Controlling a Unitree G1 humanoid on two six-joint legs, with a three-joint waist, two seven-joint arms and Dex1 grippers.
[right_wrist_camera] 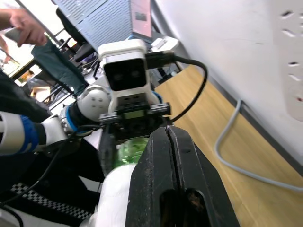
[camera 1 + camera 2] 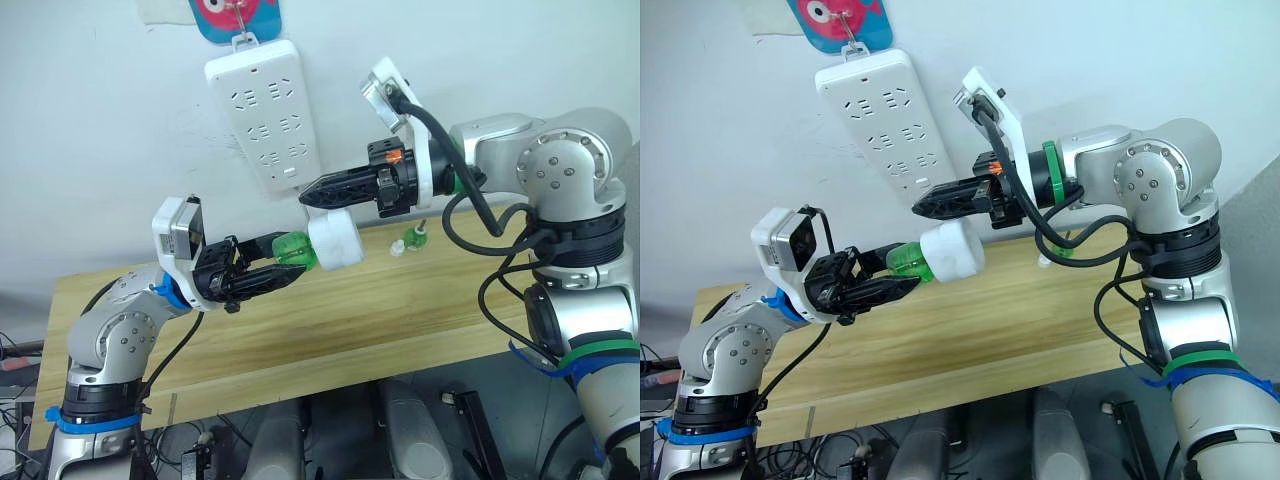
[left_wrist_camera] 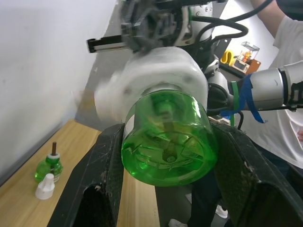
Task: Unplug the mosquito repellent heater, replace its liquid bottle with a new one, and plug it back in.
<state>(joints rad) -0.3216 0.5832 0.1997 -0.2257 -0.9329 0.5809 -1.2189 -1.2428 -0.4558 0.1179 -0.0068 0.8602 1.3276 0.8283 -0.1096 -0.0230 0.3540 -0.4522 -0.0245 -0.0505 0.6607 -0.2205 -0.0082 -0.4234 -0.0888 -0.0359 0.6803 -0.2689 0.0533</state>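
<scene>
— How many heaters did we count?
— One mosquito repellent heater (image 2: pixel 334 243), white, held in the air between our two grippers.
— And green liquid bottles?
— Two: one bottle (image 2: pixel 293 249) seated in the heater, and a second bottle (image 2: pixel 415 237) standing on the wooden table (image 2: pixel 400 320).
— Loose caps?
— One white cap (image 3: pixel 45 187), just beside that standing bottle.
— Power strips?
— One power strip (image 2: pixel 262 113) on the wall.
</scene>
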